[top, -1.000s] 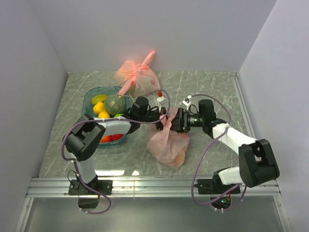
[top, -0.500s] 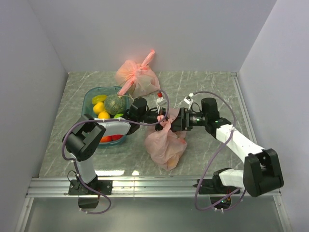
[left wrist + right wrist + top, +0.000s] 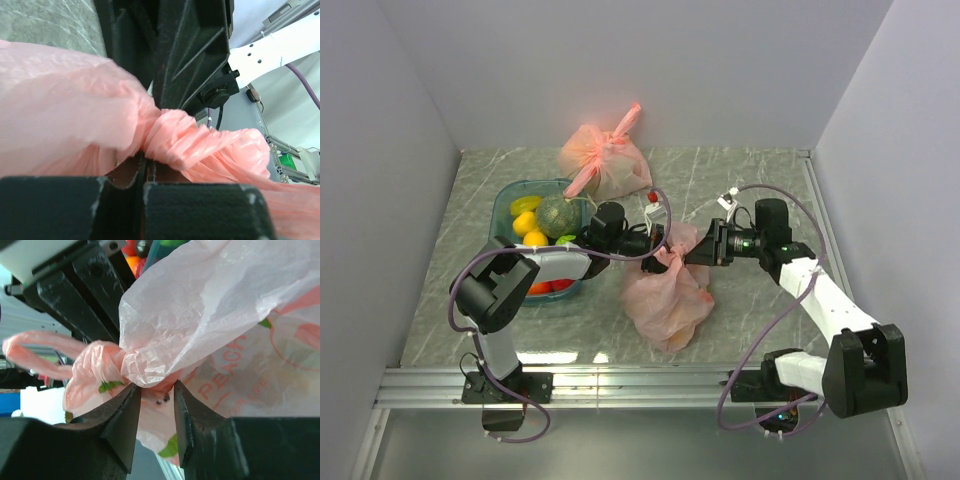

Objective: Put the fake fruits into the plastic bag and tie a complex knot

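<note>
Salmon-pink crinkly film: the plastic bag (image 3: 665,305) lies mid-table (image 3: 760,180), lumpy and bulging, contents unclear through the plastic. Its neck is twisted into a tight wrinkled knot (image 3: 97,365) betw. the two grippers. Jaws of the left gripper (image 3: 655,245) are closed on the neck plastic. The right gripper (image 3: 690,250) is still part open around the film just beside the knot. Both forearms are low, wrists facing each other. The teal bin (image 3: 502,205) at left holds fake fruits (image 3: 535,225): yellow, green, red.

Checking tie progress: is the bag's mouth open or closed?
Closed. The plastic bag has its neck gathered into a tight knot; no opening shows in either wrist view.
</note>
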You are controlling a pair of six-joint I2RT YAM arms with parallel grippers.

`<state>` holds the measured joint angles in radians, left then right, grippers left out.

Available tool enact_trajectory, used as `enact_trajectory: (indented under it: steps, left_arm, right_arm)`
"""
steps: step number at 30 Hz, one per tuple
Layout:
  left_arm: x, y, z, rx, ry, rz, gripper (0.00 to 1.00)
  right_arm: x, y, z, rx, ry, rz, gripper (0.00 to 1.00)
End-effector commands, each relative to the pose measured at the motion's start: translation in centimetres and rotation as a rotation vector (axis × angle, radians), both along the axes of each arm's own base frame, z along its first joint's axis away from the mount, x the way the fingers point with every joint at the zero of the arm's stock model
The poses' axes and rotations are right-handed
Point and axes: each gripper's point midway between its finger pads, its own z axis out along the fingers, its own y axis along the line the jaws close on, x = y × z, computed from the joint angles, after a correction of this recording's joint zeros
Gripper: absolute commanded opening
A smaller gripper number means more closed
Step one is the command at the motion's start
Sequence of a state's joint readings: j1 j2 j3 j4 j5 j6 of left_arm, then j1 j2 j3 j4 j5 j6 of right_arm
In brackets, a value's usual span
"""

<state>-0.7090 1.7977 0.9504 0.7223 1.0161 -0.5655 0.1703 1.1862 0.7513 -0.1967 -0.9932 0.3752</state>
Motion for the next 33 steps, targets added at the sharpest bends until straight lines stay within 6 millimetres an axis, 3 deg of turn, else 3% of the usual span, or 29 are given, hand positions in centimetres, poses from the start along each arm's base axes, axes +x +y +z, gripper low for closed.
enact_trajectory:
  steps: [1, 7, 9, 14, 19, 25, 33]
  left_arm:
    - [-0.9, -0.6, 0.9, -0.04, -0.052, -0.058, 0.0]
    - [-0.9, -1.4, 1.2, -0.055, -0.045, -0.057, 0.0]
    - [-0.7, -1.5, 1.2, -0.057, -0.046, -0.052, 0.01]
    - [-0.4, -1.6, 1.4, -0.076, -0.031, -0.034, 0.02]
    - [0.0, -2.2, 2.4, -0.125, 0.015, -0.023, 0.01]
    - [-0.3, -2.6, 2.9, -0.167, 0.068, -0.029, 0.02]
    - [-0.5, -2.3, 2.5, -0.156, 0.072, -0.018, 0.03]
  right_arm:
    - [1.8, 1.8, 2.2, 0.052, -0.068, 0.013, 0.4]
    - [1.3, 3.6, 1.9, 0.04, -0.048, 0.059, 0.54]
    - [0.7, 3.2, 0.7, -0.01, -0.038, 0.073, 0.6]
    - [-1.0, 2.4, 0.2, -0.064, -0.019, 0.103, 0.7]
    - [-1.8, 4.1, -0.6, 0.012, 0.07, 0.1, 0.74]
    - [-0.2, 5.5, 0.2, 0.058, 0.057, 0.121, 0.73]
    - [-0.5, 2.1, 0.2, -0.114, -0.004, 0.122, 0.8]
